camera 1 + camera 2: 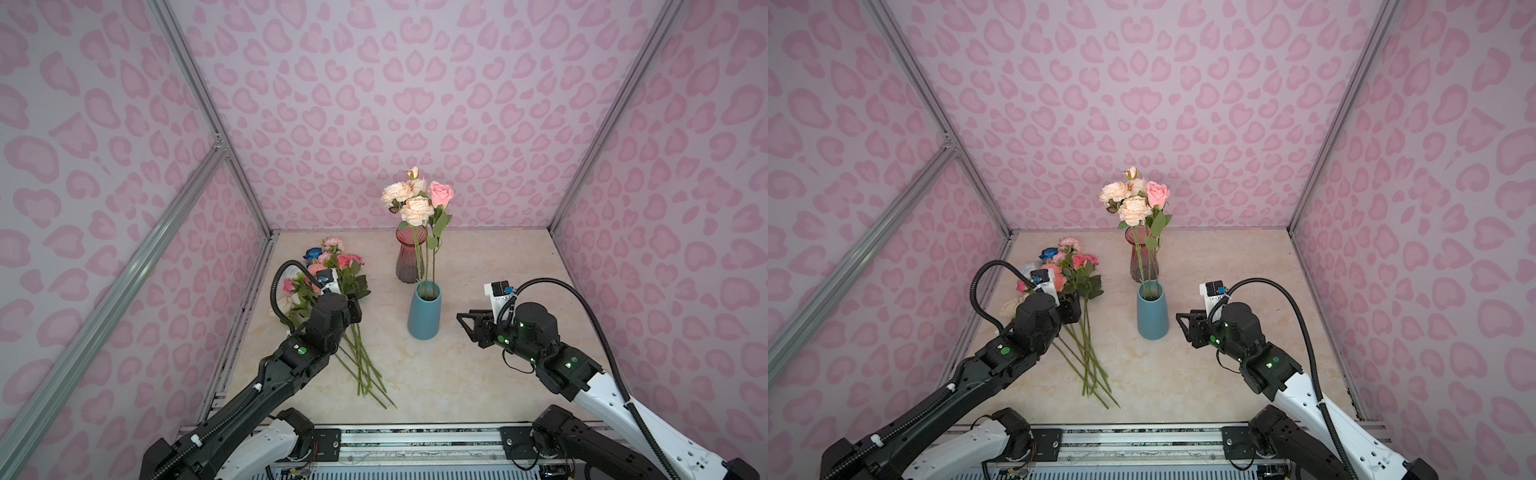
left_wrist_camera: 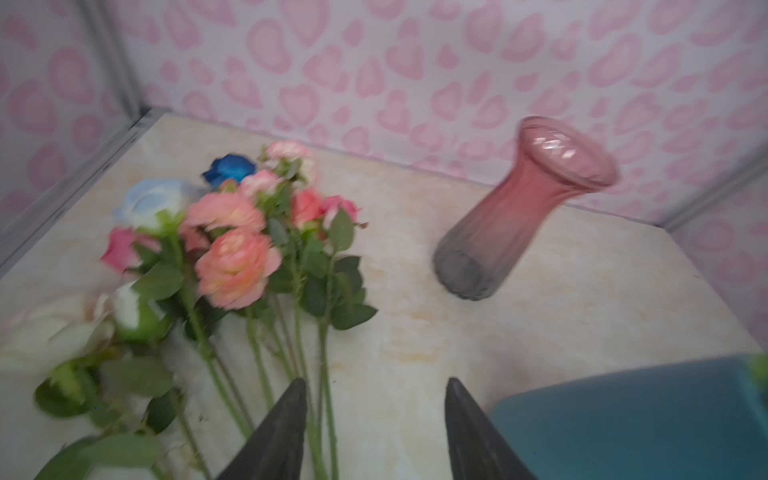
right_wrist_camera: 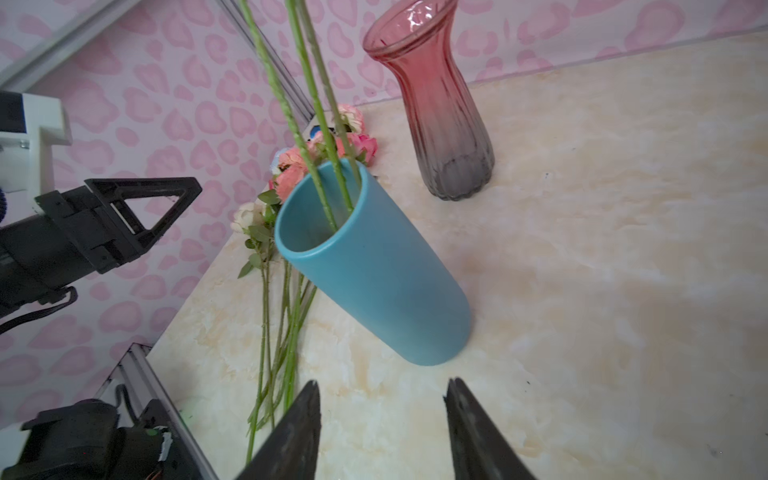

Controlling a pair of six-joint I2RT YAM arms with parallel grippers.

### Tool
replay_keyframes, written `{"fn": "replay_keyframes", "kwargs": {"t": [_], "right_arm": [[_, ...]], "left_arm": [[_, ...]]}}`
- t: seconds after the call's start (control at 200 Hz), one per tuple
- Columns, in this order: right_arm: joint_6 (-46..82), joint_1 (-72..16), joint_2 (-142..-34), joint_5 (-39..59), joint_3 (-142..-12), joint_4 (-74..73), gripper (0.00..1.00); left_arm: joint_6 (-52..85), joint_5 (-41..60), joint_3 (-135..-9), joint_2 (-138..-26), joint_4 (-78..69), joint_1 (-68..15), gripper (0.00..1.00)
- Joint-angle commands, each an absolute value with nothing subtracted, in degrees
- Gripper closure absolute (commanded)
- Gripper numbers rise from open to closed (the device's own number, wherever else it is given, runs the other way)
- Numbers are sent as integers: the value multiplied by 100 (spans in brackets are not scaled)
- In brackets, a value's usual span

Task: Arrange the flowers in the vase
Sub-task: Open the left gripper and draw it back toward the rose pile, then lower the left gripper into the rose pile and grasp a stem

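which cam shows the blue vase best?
Right wrist: the blue vase is close and whole, with its mouth and the stems inside visible. Both top views show it whole but small. Left wrist catches only a blurred corner.

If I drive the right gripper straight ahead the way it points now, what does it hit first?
Most likely the blue vase: its body lies dead ahead of the right gripper, with only bare table between them. Depth is uncertain.
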State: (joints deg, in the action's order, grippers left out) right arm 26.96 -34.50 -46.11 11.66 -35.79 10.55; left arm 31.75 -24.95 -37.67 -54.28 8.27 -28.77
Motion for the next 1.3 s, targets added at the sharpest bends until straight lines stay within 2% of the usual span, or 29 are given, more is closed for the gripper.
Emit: {"fn": "replay_keyframes", "kwargs": {"t": [0.0, 0.12, 0.34, 0.765, 0.81, 0.93, 1.165, 1.295], "right_arm": [[2702, -3480, -4810, 1183, -3554, 700, 55], [2704, -3548, -5066, 1386, -3637, 650, 58], [2642, -3568, -5013, 1206, -3498, 579, 58], [2481, -3568, -5282, 1218, -3507, 516, 58], [2484, -3570, -5291, 1238, -3515, 513, 58], [2495, -3560, -5282, 1217, -3507, 512, 58], [2544, -3560, -5284, 1231, -3516, 484, 58], [2583, -3562, -5291, 1289, -3534, 465, 59]], "left_arm": [[4516, -2138, -3596, -5664, 1502, -2166, 46], [4832, -1805, -3594, -6126, 1654, -1597, 48], [5123, -1334, -3453, -6882, 1551, -1029, 50], [4980, -1028, -3673, -8156, 1150, -914, 63], [4967, -1012, -3695, -8216, 1119, -914, 69], [4882, -967, -3740, -8288, 1088, -910, 77], [4758, -862, -3830, -8005, 1260, -914, 82], [4674, -814, -3859, -7709, 1410, -914, 90]]}}
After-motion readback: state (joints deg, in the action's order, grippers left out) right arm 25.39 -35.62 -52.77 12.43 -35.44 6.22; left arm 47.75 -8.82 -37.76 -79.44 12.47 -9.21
